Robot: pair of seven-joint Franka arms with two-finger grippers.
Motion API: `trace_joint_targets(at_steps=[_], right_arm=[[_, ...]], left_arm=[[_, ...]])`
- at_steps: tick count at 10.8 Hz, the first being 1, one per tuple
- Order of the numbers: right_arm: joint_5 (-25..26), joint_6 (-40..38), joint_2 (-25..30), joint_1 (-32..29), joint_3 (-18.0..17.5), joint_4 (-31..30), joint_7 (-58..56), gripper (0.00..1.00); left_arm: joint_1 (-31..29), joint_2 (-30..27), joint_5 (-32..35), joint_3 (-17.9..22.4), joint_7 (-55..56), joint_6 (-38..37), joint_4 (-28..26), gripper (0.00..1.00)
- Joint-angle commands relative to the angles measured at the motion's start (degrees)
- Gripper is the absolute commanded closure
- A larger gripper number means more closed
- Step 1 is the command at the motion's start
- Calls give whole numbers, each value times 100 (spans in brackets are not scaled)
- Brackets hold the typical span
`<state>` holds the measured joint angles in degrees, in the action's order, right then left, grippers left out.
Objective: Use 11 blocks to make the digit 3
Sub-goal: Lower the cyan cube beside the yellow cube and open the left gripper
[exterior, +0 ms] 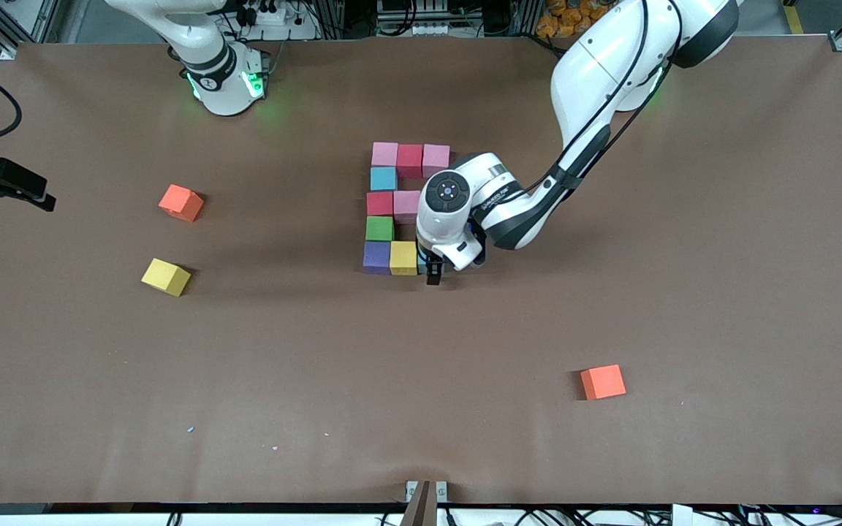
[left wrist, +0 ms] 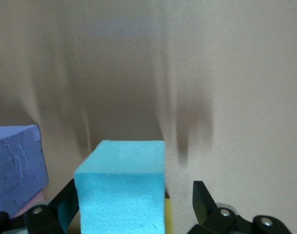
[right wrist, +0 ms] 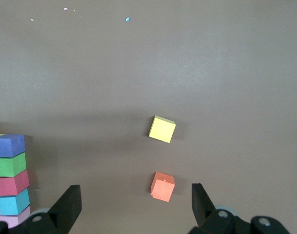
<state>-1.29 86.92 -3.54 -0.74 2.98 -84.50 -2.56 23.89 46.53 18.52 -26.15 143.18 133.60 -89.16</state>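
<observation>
The blocks form a figure mid-table: pink (exterior: 384,154), red (exterior: 410,159) and pink (exterior: 435,157) in the row nearest the robots, then sky-blue (exterior: 384,178), red (exterior: 379,203) beside pink (exterior: 406,204), green (exterior: 379,229), and purple (exterior: 376,257) beside yellow (exterior: 403,257). My left gripper (exterior: 435,276) is low at the end of that last row and hides what is beneath it. In the left wrist view a sky-blue block (left wrist: 121,190) rests on the table against the yellow one (left wrist: 168,217), between the open left gripper (left wrist: 133,204), with a gap at one finger (left wrist: 202,200). My right gripper (right wrist: 134,192) hangs high and open, holding nothing.
Toward the right arm's end lie a loose orange cube (exterior: 181,202) and a loose yellow cube (exterior: 166,277), the yellow one nearer the front camera. Another orange cube (exterior: 603,382) lies nearer the front camera, toward the left arm's end. My black right gripper juts in high above the table's edge.
</observation>
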Motion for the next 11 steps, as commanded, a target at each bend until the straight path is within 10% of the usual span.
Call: trace_joint_targets(at_steps=[1,11], right_arm=[[24,-8,-24,38,10,56,36,0],[24,-8,-24,38,18,56,36,0]], left_arm=[[46,-345,55,-13,-44,-219,13,0],[-673,-2200,3,-22,-3107,-1414,13,0]])
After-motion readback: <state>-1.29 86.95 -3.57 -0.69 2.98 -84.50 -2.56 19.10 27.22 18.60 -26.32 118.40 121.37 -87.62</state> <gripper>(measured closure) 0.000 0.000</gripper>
